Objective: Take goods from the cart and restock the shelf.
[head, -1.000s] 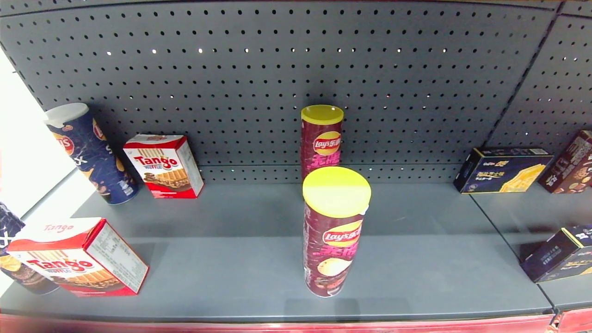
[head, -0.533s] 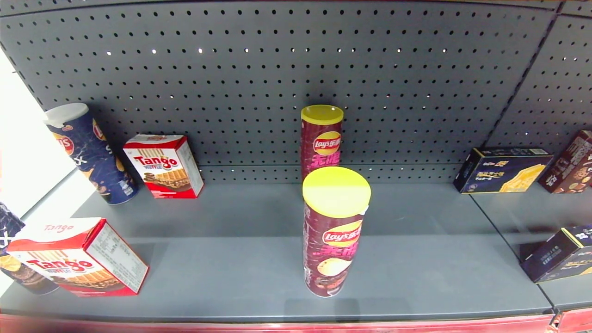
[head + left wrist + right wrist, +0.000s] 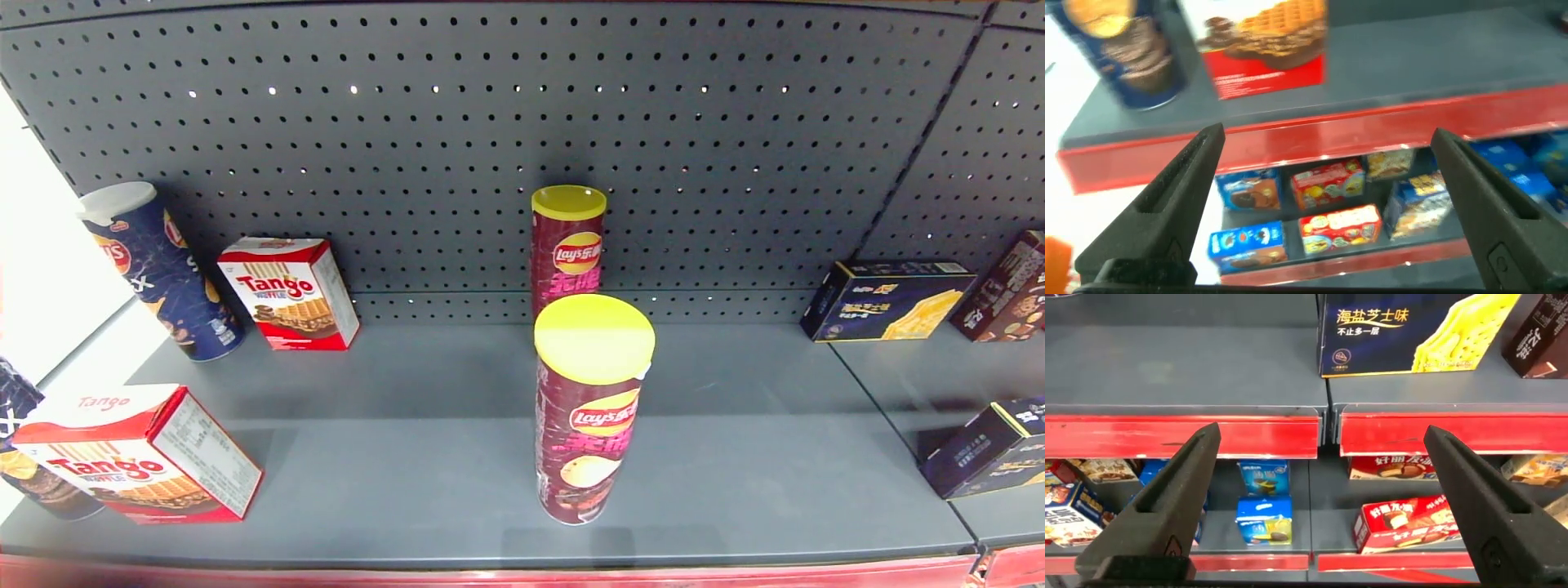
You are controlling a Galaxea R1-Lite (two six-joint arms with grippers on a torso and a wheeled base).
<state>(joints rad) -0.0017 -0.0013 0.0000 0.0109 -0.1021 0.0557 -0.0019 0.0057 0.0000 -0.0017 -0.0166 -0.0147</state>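
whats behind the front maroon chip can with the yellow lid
A second maroon can stands upright behind it, near the pegboard back wall. The front can and its yellow lid cover the second can's base, so its footing is hidden.

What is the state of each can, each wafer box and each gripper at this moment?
front maroon can: upright, lid on
rear maroon can: upright, lid on
blue can: standing, lid on
rear wafer box: closed
front wafer box: closed
left gripper: jaws open, empty
right gripper: jaws open, empty
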